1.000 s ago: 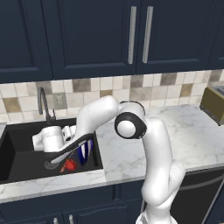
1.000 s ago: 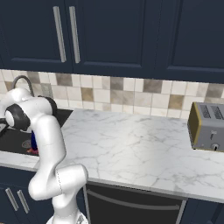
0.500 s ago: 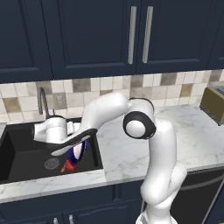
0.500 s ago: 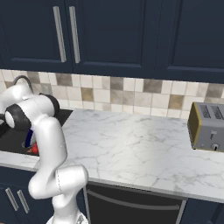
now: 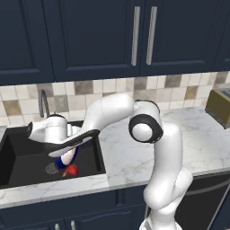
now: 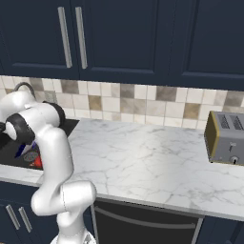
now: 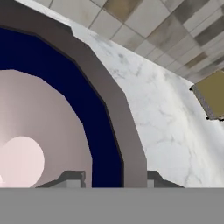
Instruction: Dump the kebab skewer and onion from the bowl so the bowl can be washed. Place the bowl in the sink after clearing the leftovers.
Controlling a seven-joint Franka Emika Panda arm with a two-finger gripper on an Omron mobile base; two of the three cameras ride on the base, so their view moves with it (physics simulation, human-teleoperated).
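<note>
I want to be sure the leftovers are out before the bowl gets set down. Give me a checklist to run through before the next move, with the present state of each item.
1. Tool clamped on the bowl rim: ok, a fingertip sits on each side of the rim in the hand view.
2. Bowl over the sink: ok.
3. Bowl tipped to dump: ok, tilted steeply.
4. Onion out of the bowl: ok, it lies on the sink floor by the drain.
5. Kebab skewer out: cannot tell, though the visible inside looks bare.
6. Bowl resting in the sink: not ok, held above the floor.
</note>
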